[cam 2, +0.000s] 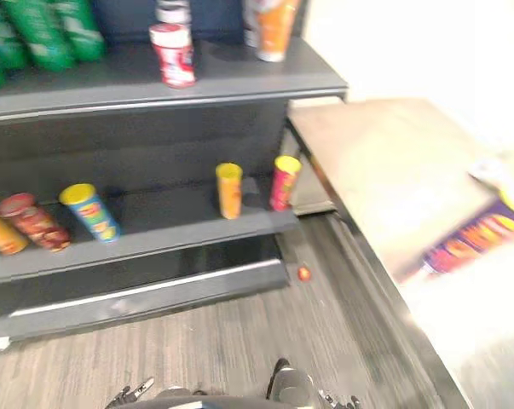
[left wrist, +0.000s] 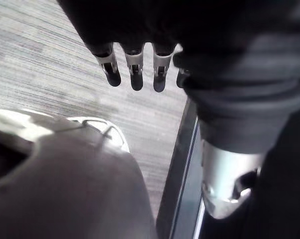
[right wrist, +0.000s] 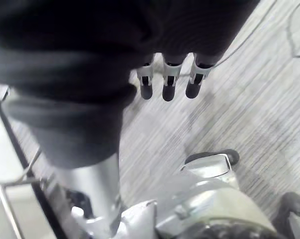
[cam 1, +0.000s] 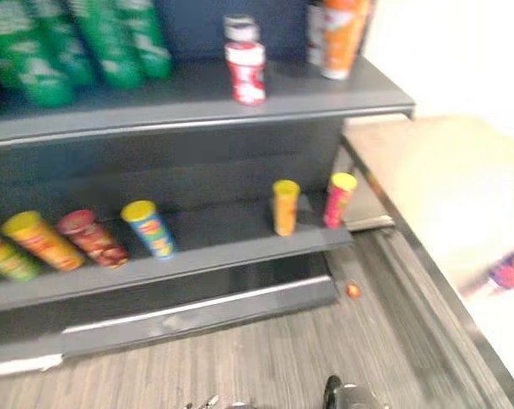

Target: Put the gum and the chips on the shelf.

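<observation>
A red and white gum canister (cam 1: pixel 246 72) stands on the dark shelf unit's upper board (cam 1: pixel 197 102), with a grey-lidded one (cam 1: pixel 239 28) behind it. On the lower board (cam 1: pixel 239 247) a yellow chips tube (cam 1: pixel 285 207) and a pink one (cam 1: pixel 339 198) stand upright. Four more tubes (cam 1: pixel 150 227) stand to their left. A purple chips tube stands on the light table (cam 2: pixel 384 162) at the right. My left hand (left wrist: pixel 135 69) hangs over the grey floor with straight fingers and holds nothing. My right hand (right wrist: pixel 168 82) hangs the same way, open.
Green cans (cam 1: pixel 112 38) fill the upper board's left side and an orange can (cam 1: pixel 342 34) stands at its right end. A small red object (cam 1: pixel 353 290) lies on the striped floor by the shelf's base. The table's dark edge (cam 2: pixel 367 256) runs beside the shelf.
</observation>
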Controlling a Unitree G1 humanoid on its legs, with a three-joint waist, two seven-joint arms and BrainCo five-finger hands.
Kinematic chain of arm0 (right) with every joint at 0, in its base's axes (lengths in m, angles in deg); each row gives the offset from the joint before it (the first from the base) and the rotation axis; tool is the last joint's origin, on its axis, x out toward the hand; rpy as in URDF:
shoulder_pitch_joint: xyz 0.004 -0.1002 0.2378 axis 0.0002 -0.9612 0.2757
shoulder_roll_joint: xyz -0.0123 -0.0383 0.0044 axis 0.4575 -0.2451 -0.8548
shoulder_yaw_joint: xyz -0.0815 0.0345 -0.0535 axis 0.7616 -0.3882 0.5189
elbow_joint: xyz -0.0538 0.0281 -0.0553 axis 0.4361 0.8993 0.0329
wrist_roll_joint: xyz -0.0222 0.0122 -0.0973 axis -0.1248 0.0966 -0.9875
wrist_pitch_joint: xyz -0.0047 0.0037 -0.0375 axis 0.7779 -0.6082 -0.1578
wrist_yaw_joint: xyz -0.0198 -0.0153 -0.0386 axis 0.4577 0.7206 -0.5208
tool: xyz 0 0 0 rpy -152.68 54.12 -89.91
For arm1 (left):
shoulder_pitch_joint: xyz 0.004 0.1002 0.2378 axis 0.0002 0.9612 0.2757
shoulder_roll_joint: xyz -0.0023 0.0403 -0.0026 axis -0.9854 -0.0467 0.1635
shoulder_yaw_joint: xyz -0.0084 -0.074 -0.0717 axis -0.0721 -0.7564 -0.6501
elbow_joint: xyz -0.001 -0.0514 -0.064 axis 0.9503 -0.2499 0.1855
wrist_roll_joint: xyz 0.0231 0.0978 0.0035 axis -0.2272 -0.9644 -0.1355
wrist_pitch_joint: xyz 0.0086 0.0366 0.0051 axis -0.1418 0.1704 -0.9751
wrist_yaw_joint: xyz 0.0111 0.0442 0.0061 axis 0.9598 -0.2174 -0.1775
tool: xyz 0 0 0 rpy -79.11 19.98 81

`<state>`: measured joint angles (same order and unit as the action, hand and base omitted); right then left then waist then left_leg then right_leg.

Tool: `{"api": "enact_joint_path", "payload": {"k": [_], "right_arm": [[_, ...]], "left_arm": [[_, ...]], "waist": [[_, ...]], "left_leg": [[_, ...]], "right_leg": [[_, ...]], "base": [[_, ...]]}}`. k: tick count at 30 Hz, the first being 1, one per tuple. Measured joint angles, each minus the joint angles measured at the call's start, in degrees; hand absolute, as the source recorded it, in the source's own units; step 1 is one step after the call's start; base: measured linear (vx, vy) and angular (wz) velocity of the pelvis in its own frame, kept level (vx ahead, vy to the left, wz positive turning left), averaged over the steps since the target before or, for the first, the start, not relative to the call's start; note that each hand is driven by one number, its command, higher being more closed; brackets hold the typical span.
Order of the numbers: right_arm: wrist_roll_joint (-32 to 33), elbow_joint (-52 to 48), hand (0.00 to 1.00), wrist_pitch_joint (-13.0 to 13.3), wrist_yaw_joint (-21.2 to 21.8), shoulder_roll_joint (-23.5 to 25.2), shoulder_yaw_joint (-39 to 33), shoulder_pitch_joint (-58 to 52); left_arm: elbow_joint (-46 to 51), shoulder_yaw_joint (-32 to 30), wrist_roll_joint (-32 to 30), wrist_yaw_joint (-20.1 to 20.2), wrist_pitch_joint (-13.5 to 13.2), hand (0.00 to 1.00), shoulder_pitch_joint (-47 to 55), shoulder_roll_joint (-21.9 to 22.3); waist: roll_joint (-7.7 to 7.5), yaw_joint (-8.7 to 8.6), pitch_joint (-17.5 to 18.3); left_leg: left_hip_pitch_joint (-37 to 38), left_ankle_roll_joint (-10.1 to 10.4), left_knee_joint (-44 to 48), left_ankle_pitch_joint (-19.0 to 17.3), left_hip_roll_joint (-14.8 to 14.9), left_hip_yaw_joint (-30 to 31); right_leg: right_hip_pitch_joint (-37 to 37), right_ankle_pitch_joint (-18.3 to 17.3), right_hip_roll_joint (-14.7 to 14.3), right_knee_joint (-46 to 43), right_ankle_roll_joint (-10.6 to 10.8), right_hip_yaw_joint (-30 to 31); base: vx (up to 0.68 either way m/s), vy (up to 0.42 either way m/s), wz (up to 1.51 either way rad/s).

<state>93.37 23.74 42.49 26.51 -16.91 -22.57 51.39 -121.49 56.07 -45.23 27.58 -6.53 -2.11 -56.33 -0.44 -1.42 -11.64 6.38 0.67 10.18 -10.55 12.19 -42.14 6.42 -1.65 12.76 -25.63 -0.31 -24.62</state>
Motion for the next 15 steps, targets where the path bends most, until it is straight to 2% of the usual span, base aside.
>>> {"api": "enact_joint_path", "payload": {"k": [2, 3, 4, 5, 7, 9, 10, 11, 15], "right_arm": [[-0.1, 0.0, 0.00, 0.0, 0.2, 0.0, 0.0, 0.1], [-0.1, 0.0, 0.00, 0.0, 0.2, 0.1, -0.1, 0.1], [-0.7, 0.0, 0.00, 0.0, 0.1, 0.2, -0.1, 0.3], [-1.8, 0.0, 0.00, 0.3, 0.0, 0.1, -0.1, 0.6], [-2.2, 0.0, 0.00, 0.4, -0.2, 0.1, -0.3, 0.6], [-2.8, 0.0, 0.00, 0.5, -0.2, 0.2, -0.2, 0.8], [-3.9, 0.0, 0.00, 0.6, 0.0, 0.5, -0.1, 1.2], [-4.4, 0.0, 0.00, 0.6, 0.0, 0.5, 0.0, 1.8], [-4.5, 0.0, 0.00, 1.1, 0.1, 0.4, 0.0, 1.3]], "left_arm": [[0.0, 0.0, 0.3, -0.3, 0.0, 0.00, -0.2, -0.2], [0.0, 0.0, 0.3, -0.5, 0.0, 0.00, -0.9, -0.4], [0.0, 0.0, 0.4, -0.5, -0.1, 0.00, -2.2, -0.4], [-0.2, 0.1, 0.8, -0.5, -0.2, 0.00, -3.4, 0.2], [0.0, 0.2, 0.8, -0.5, -0.4, 0.00, -3.6, 1.7], [0.0, 0.1, 0.8, -0.6, -0.6, 0.00, -3.5, 1.9], [0.0, 0.1, 0.9, -0.9, -0.6, 0.00, -3.1, 1.4], [-0.1, 0.2, 0.9, -1.3, -0.6, 0.00, -3.1, 1.5], [-0.5, 0.2, 0.8, -1.5, -1.3, 0.00, -2.9, 1.7]], "waist": [[-0.14, -0.04, 0.0], [-0.51, -0.14, 0.1], [-1.47, -0.19, 0.1], [-0.76, -0.41, -0.5], [-0.51, -0.83, -0.6], [-1.14, -1.32, -0.5], [-1.90, -1.30, -0.1], [-2.25, -1.54, 0.1], [-1.56, -1.54, 0.5]], "left_leg": [[0.9, 0.6, 0.0, 0.4, 1.4, -5.1], [0.9, 0.9, 0.0, 0.5, 1.5, -7.1], [1.0, 1.4, -0.3, 0.9, 1.3, -9.4], [2.4, 1.8, -3.3, 2.9, 0.3, -12.2], [4.5, 2.4, -7.0, 5.0, -1.0, -14.2], [6.6, 3.2, -10.3, 6.7, -2.7, -16.0], [7.0, 3.7, -11.6, 7.3, -4.1, -17.4], [7.5, 4.0, -12.6, 8.0, -4.6, -18.3], [8.0, 4.2, -14.5, 9.8, -4.7, -18.3]], "right_leg": [[-2.0, 0.0, 1.8, -1.9, -0.1, -2.6], [-3.8, 1.1, 2.9, -0.7, 0.5, -3.4], [-5.2, 0.9, 2.5, 3.6, 1.5, -3.5], [-5.4, 0.9, 1.8, 6.5, 1.5, -5.0], [-6.3, 0.7, 1.1, 8.8, 1.8, -5.5], [-7.9, -0.7, 0.6, 12.0, 2.8, -6.7], [-8.2, -3.0, 0.8, 14.1, 3.5, -7.1], [-8.1, -3.9, 0.7, 14.8, 4.3, -6.9], [-8.2, -4.4, -0.2, 15.0, 4.2, -7.0]], "base": [[-0.02, 0.011, -1.63], [-0.01, -0.076, -1.19], [-0.10, -0.131, -1.38], [-0.09, -0.106, -1.07], [-0.13, -0.097, -0.67], [-0.18, -0.146, -0.53], [-0.20, -0.171, -0.52], [-0.20, -0.157, -0.44], [-0.10, -0.051, -0.05]]}}
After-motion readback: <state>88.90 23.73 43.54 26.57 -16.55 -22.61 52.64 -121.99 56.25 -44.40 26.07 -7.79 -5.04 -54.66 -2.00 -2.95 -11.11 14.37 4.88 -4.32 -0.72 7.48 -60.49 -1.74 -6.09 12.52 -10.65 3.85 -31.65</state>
